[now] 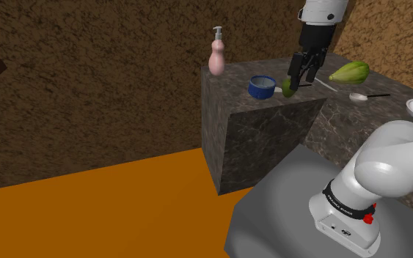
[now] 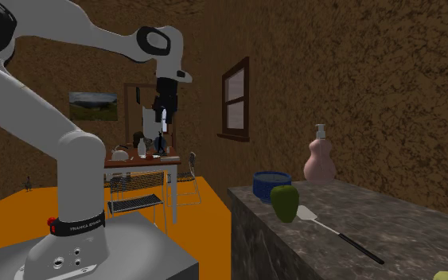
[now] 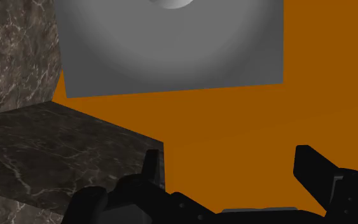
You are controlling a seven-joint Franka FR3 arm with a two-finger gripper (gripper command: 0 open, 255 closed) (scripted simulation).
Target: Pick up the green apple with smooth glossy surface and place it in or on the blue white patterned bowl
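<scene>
The green apple (image 2: 285, 202) stood on the dark stone counter (image 2: 389, 223). It was taller than wide, with its long axis upright and its top pointing to 12 o'clock. In the second exterior view it sat just beside the blue bowl (image 2: 270, 184), at the bowl's 5 o'clock. A pink soap bottle (image 2: 320, 162) stood at the bowl's 2 o'clock. The gripper (image 3: 231, 168) hung with its fingers apart, clasping nothing, over the orange floor (image 3: 234, 121) off the counter's corner.
</scene>
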